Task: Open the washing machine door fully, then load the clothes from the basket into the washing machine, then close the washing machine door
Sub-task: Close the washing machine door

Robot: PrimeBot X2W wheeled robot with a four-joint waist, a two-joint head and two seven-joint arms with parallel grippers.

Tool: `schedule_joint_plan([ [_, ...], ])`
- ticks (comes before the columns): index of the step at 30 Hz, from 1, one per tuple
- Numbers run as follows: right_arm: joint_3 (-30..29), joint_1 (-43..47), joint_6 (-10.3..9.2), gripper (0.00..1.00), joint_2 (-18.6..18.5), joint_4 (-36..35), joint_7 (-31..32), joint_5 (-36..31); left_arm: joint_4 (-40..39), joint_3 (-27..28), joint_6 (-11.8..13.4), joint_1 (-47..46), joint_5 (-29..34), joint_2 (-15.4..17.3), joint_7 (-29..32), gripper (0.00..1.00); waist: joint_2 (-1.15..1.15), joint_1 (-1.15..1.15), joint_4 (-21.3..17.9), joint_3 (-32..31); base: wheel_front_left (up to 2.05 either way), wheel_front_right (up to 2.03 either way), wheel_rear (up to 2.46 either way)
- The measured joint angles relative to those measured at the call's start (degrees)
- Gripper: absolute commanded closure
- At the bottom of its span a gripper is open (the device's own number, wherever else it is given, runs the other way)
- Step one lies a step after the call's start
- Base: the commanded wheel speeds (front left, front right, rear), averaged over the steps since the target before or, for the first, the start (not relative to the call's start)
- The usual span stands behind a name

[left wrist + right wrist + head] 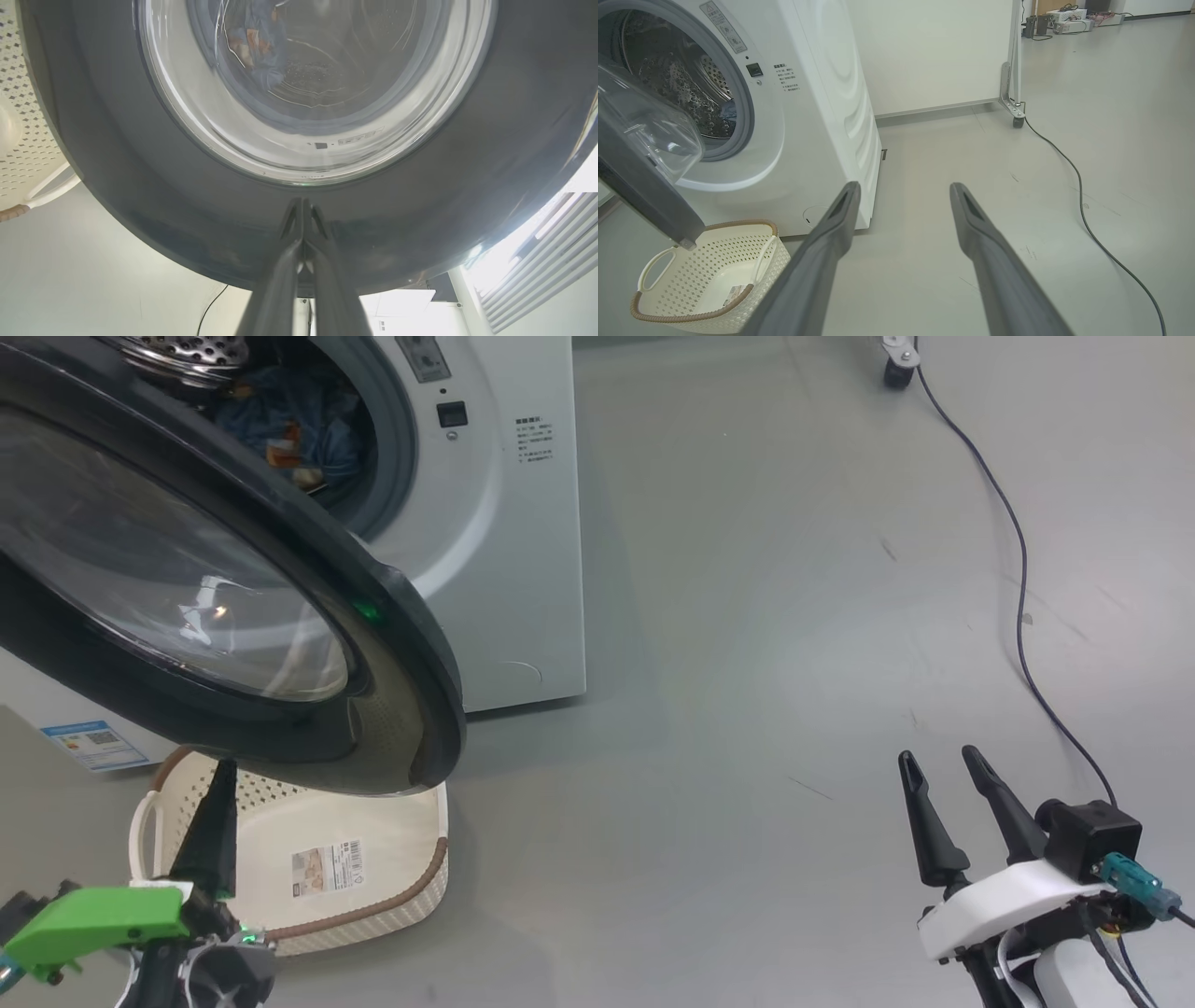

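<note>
Though swung out from the washing machine (523,569), hanging at an angle to its front: washing machine door (401,644), glass bowl (168,588) bulging toward the drum (187,350), lower edge over the far part of the basket (439,859). Basket down on the floor (747,709) just in front of the machine, paper label (327,870) on its bottom. Inside the drum, the clothes (299,429), blue with orange-brown print (the same clothes (259,42) glimpsed through the glass from the left wrist). As for the left jaws: closed on nothing, fingers (213,831) pressed together and pointing about level at the door's outer face; in the left wrist view, tips against the glossy black rim (420,210), meeting their own reflection. As for the right jaws: spread wide, gripping nothing, fingers (929,831) over the floor well to the right of the machine. Dark cable (1022,597) trailing across the floor beyond them.
</note>
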Motion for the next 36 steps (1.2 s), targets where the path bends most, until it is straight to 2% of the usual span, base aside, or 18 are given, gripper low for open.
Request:
schedule_joint_plan([
  [7,0.14,1.41,0.00,0.00,0.15,0.43,0.00,-0.18,-0.52,1.64,-0.21,3.28,-0.64,0.00,-4.80,1.00,0.00,0.00,2.12,-2.39,0.00,0.00,0.00],
  [8,0.16,1.44,0.00,0.00,0.21,0.44,0.00,-0.18,-0.76,1.82,-0.21,3.74,-0.63,0.00,-5.50,0.97,0.00,0.00,2.36,-2.73,0.00,0.00,0.00],
  [9,0.19,1.52,0.00,0.00,0.25,0.44,0.00,-0.19,-1.05,2.05,-0.21,4.25,-0.54,-0.01,-6.38,0.73,0.00,0.00,2.61,-3.07,0.00,0.00,0.00],
  [10,0.18,1.68,0.00,0.00,0.27,0.44,0.00,-0.22,-1.32,2.14,-0.21,4.80,-0.30,0.02,-6.90,0.24,0.00,0.00,2.86,-3.37,0.00,0.00,0.00],
  [11,0.16,2.21,0.00,0.00,0.37,0.44,0.00,-0.36,-1.92,2.14,-0.21,5.97,-0.18,0.00,-8.08,0.00,0.00,0.00,3.38,-3.91,0.00,0.00,0.00],
  [25,0.86,2.83,0.00,0.00,1.56,0.41,0.00,-0.55,-6.51,1.74,-0.22,11.55,2.13,0.02,-14.85,0.00,0.00,0.00,5.24,-4.95,0.00,0.00,0.00],
  [29,0.86,2.83,0.00,0.00,1.56,0.38,0.00,-0.56,-9.16,1.20,-0.22,12.10,8.89,0.23,-17.45,0.00,0.00,0.00,5.32,-4.89,0.00,0.00,0.00],
  [36,0.85,2.82,0.00,0.00,1.55,0.35,0.00,-0.56,-11.68,-2.60,-0.22,13.58,23.21,5.42,-23.50,0.00,0.00,0.00,5.38,-4.78,0.00,0.00,0.00],
])
